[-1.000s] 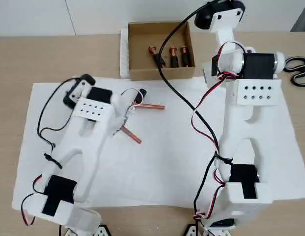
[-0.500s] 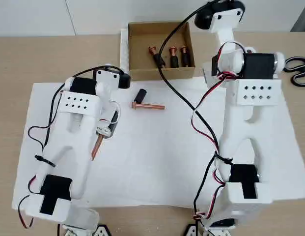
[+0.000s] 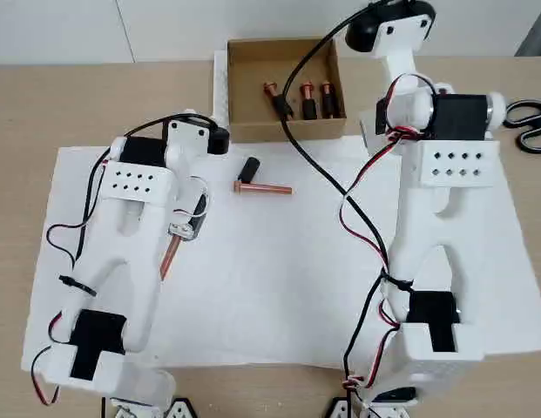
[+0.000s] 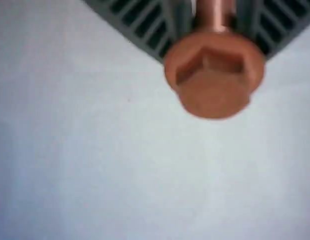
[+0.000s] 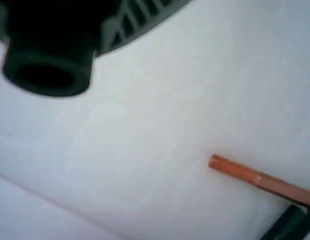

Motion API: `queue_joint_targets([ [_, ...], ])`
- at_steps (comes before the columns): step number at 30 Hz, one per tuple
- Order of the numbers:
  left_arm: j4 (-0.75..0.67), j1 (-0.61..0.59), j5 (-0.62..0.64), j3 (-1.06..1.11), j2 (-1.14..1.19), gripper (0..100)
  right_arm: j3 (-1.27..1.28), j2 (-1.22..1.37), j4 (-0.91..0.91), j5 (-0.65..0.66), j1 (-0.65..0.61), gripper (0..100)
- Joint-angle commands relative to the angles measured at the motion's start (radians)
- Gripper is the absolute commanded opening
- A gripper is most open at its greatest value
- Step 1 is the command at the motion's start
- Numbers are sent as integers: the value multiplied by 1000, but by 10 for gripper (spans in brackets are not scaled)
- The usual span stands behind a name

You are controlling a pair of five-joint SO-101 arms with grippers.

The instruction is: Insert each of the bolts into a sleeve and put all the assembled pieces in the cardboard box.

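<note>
**A:** Left tool point(image 3: 187, 225), status?
**B:** Clamped on the held bolt point(image 4: 213, 75). Ribbed jaws pinch the shaft and the hex head sticks out at the free end. From the high view the bolt slants out of the tool toward that arm's base, above the white sheet point(image 3: 279, 287).

**A:** Right tool point(image 5: 90, 27)?
**B:** Closed on the held sleeve point(image 5: 45, 65), a short black tube. Its open mouth faces the wrist camera, and it sits tight against the ribbed jaw, above the sheet.

**A:** Loose parts?
**B:** One loose bolt point(image 3: 263, 187) lies flat on the sheet in front of the cardboard box point(image 3: 248, 70). One loose sleeve point(image 3: 248, 168) is just beside that bolt's head end, on the box side. Can't tell whether they touch.

**A:** Box contents?
**B:** Three assembled pieces point(image 3: 308, 100), each copper head above a black sleeve. They lie side by side toward the right half of the box. The box stands at the far edge of the sheet, on the counter point(image 3: 43, 96).

**A:** Anything else?
**B:** Scissors point(image 3: 531, 126) on the counter at the right edge, well apart from the parts.
</note>
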Motion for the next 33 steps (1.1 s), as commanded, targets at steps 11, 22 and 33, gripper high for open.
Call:
queue_joint_targets([
  [11, -129, -3, -12, -90, -11, 6, -5, -67, 4, -9, -2, 4],
  [22, -123, -35, 54, -85, -11, 7, -5, -67, 4, -9, -4, 4],
  [33, -114, -284, 244, -90, -18, 6, -3, -157, 4, -11, -5, 4],
])
